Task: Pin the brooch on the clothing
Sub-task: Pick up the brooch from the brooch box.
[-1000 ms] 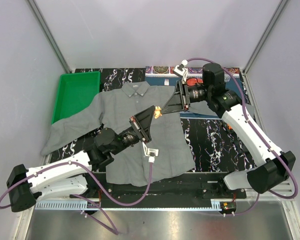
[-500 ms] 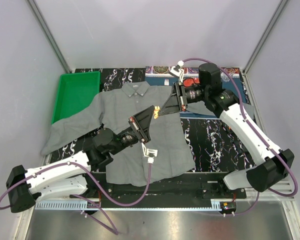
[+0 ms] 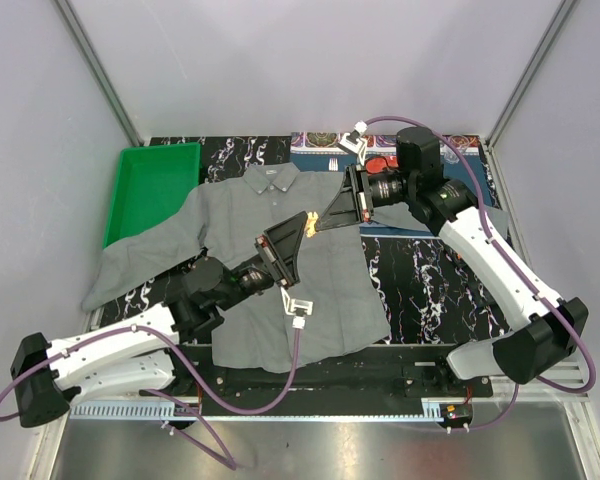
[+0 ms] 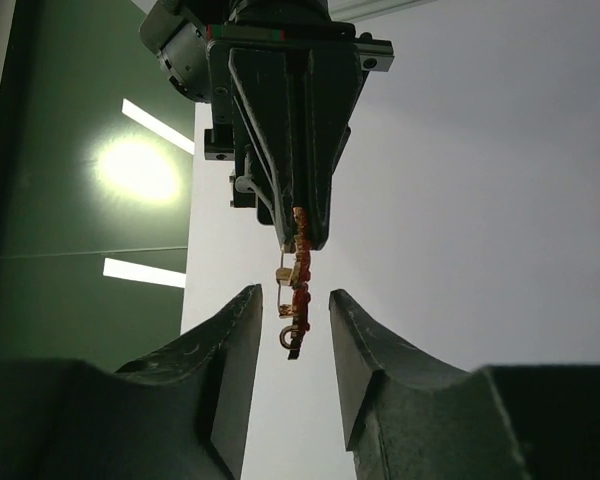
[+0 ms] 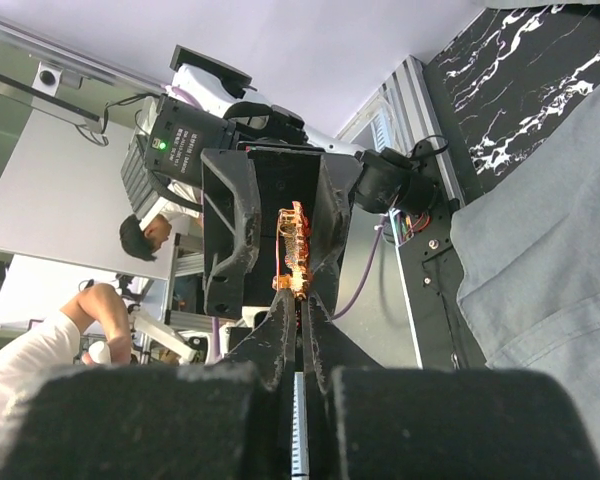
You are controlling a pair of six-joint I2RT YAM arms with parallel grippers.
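Pincer [image 5: 300,300] of outstretched right arm [image 3: 500,262] nips brooch [image 4: 298,296] above shirt [image 3: 240,215]

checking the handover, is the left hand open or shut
Open: left hand gapes around the brooch, which the right hand pinches.

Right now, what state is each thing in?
brooch, gripped by the right hand, off the shirt
right hand, shut on the brooch
left hand, open, fingers flanking the brooch
shirt, spread flat, nothing pinned on it
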